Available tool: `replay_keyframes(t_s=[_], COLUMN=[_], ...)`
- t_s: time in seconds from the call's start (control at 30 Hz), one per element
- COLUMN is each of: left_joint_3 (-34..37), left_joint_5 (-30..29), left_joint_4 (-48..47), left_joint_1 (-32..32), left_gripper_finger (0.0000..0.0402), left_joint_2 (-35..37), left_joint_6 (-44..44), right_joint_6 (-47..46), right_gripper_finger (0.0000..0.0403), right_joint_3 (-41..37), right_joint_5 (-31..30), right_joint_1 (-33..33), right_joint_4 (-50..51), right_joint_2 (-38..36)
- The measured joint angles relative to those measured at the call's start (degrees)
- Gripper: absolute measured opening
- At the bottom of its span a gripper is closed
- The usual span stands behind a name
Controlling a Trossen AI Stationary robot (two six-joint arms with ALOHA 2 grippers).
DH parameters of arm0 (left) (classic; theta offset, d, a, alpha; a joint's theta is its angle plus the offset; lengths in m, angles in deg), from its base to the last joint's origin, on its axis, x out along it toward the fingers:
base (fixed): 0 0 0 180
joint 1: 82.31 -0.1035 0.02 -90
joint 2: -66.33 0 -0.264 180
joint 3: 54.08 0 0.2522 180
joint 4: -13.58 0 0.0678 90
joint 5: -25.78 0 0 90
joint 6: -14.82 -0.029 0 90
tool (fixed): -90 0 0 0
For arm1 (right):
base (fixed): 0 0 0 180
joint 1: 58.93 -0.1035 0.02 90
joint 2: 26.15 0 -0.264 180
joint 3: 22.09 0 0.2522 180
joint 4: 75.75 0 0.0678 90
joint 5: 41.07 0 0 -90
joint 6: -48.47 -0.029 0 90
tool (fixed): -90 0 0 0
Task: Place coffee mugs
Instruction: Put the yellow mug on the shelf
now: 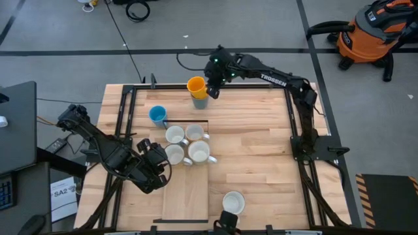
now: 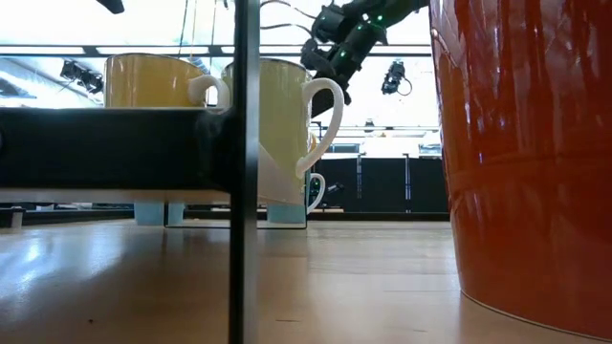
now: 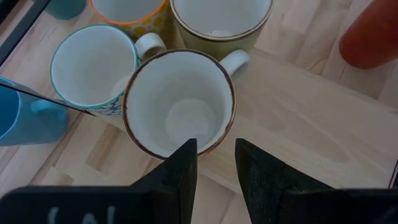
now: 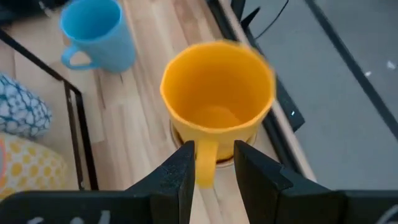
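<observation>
My right gripper (image 1: 209, 91) (image 4: 214, 149) is part open at a yellow-orange mug (image 1: 196, 85) (image 4: 217, 93) at the table's far edge, right over a greyish mug (image 1: 200, 102). My left gripper (image 1: 161, 170) (image 3: 212, 149) is slightly open. Its fingers stand at the near rim of a white brown-rimmed mug (image 3: 180, 106) (image 1: 174, 155), and I see no plain contact. That mug stands on a raised wooden shelf in a cluster with a blue-patterned mug (image 3: 93, 68), a yellow-patterned one (image 3: 130, 15) and a pale green one (image 3: 221, 25). A bright blue mug (image 1: 157, 115) stands apart. My right gripper is not yet closed on the yellow-orange mug's handle (image 4: 205, 163) between its two fingers. The fingers slant down from the table's right side. The mug is upright, mouth up, over the greyish mug; whether it rests on that mug I cannot tell.
A red-orange mug (image 1: 233, 202) (image 2: 526, 143) stands near the table's front edge, close to the low camera. A black frame (image 1: 124, 117) runs around the tabletop. Bare wood lies to the right of the cluster.
</observation>
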State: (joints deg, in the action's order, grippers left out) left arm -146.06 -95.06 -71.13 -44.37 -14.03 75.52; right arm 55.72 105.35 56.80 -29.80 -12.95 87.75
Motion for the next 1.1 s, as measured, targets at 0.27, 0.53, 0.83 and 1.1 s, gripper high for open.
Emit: replay_keyframes(t_s=[0.27,0.53,0.83,1.1], left_joint_3=[0.0,0.0,0.0,0.0], left_joint_5=[-0.01,-0.01,-0.01,-0.01], left_joint_4=[0.27,0.28,0.27,0.28], left_joint_1=[0.0,-0.01,0.01,0.01], left_gripper_finger=[0.0117,0.0117,0.0117,0.0117], left_joint_2=[0.0,0.0,0.0,0.04], left_joint_6=[0.0,-0.01,-0.01,-0.01], right_joint_6=[-0.04,-0.04,-0.03,0.28], right_gripper_finger=[0.0117,0.0117,0.0117,0.0117], right_joint_3=[-0.14,-0.71,-2.71,-4.71], right_joint_5=[-4.43,-4.22,-4.35,-5.15], right_joint_1=[-0.52,-1.29,-1.26,-1.26], right_joint_4=[-0.55,-0.3,-1.09,-3.32], right_joint_2=[2.09,2.26,2.28,2.28])
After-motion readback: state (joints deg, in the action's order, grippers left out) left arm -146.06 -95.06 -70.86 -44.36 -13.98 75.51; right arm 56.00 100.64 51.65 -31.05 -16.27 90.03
